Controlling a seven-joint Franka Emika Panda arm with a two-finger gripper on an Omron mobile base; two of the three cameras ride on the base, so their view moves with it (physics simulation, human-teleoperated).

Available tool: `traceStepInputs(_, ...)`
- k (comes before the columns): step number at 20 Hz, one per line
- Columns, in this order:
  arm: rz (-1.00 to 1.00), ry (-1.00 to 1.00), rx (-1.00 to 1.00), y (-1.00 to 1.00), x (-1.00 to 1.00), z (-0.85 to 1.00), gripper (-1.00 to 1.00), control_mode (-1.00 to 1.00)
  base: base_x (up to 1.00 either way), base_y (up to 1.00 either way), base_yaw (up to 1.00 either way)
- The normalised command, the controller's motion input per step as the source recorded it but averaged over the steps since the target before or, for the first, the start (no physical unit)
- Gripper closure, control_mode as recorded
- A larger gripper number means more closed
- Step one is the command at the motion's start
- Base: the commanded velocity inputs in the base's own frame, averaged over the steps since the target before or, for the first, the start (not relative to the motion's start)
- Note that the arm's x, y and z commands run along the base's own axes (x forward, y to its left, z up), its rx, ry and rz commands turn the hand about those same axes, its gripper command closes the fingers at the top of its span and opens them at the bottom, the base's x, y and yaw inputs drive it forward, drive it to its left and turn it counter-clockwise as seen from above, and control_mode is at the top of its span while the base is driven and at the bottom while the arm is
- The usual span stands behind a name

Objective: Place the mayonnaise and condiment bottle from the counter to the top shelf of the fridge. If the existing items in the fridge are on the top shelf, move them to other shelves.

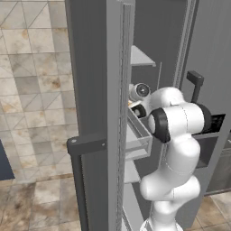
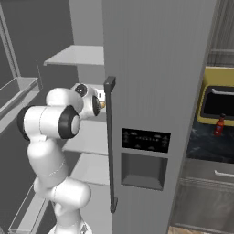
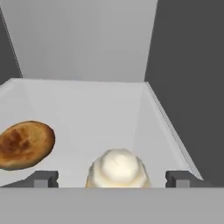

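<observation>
Right at the bottom centre of your hand view, a pale cream ridged bun (image 3: 117, 169) sits between the wide-open, empty tool (image 3: 113, 179) tips; the condiment bottle (image 2: 219, 126), slim and dark red, stands far right on the black counter (image 2: 201, 145).

Two food pieces are sitting ahead of the gripper (image 3: 113, 179): one golden-brown bun (image 3: 25, 144) off to its left, and one pale cream piece (image 3: 117, 168) lying between its spread fingertips.
</observation>
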Motion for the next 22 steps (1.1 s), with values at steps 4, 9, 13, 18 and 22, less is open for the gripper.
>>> traceStepInputs(4,-0.05,0.0,0.0,0.14,-0.87,0.84,-1.0,-1.0,0.0,0.0,0.0)
traceStepInputs(9,-0.07,0.0,0.05,0.01,-1.0,0.71,-1.0,-1.0,0.0,0.0,0.0)
traceStepInputs(13,-0.07,0.0,0.09,0.0,-1.0,0.67,-1.0,-1.0,0.0,0.0,0.0)
traceStepInputs(18,-0.06,0.03,0.13,0.0,-1.0,0.83,-1.0,-1.0,0.0,0.0,0.0)
traceStepInputs(22,-0.05,0.09,0.17,-0.04,-1.0,0.87,-1.0,-1.0,0.0,0.0,0.0)
